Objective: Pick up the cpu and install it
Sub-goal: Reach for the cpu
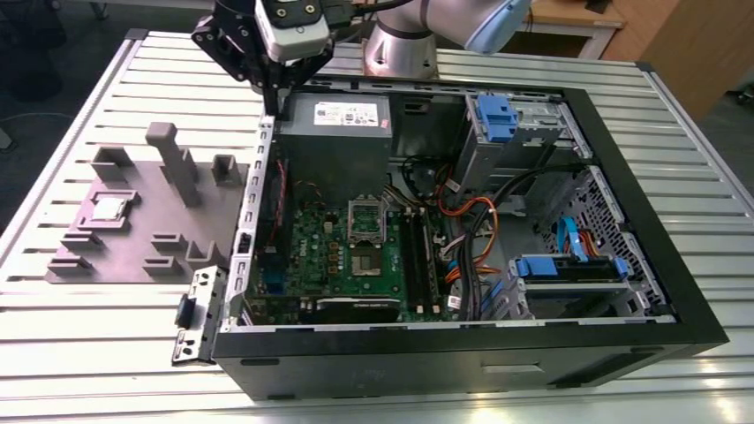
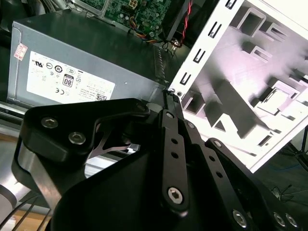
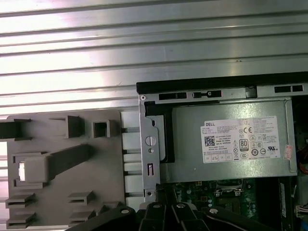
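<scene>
- Black tool [image 1: 274, 108], clenched and empty, hangs above the metal edge of the open computer case [image 1: 471, 352].
- Flat square silver cpu [image 1: 109, 208] lies on the grey plastic fixture [image 1: 130, 252], well apart.

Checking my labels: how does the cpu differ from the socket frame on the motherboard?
The cpu lies on the grey fixture outside the case; the socket frame sits on the green motherboard inside it. The cpu's top is solid silver; the socket frame has a dark centre. Both are silvery metal.
</scene>
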You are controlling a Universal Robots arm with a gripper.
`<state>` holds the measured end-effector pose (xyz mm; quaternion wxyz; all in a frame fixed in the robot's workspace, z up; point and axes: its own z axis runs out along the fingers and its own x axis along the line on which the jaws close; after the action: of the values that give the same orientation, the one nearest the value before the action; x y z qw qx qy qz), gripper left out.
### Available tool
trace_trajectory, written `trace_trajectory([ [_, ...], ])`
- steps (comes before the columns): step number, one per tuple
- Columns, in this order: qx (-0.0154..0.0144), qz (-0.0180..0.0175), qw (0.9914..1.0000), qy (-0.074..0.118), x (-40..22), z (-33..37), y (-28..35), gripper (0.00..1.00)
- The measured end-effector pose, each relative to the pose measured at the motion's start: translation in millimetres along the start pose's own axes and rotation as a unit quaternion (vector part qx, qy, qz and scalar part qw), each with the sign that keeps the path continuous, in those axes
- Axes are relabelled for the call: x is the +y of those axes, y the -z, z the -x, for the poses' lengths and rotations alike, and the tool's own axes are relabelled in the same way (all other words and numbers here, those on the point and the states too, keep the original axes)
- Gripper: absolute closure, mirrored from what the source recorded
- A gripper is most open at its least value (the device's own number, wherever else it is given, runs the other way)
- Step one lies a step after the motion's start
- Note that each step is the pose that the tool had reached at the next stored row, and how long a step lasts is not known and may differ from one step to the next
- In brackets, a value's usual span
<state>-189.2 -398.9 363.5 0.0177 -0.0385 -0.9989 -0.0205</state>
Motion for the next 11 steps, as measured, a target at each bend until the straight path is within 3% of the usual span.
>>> trace_trajectory([
  [11,0.0016,-0.0001,1.00000,0.000,-0.3,-3.1,-1.8,0.89],
])
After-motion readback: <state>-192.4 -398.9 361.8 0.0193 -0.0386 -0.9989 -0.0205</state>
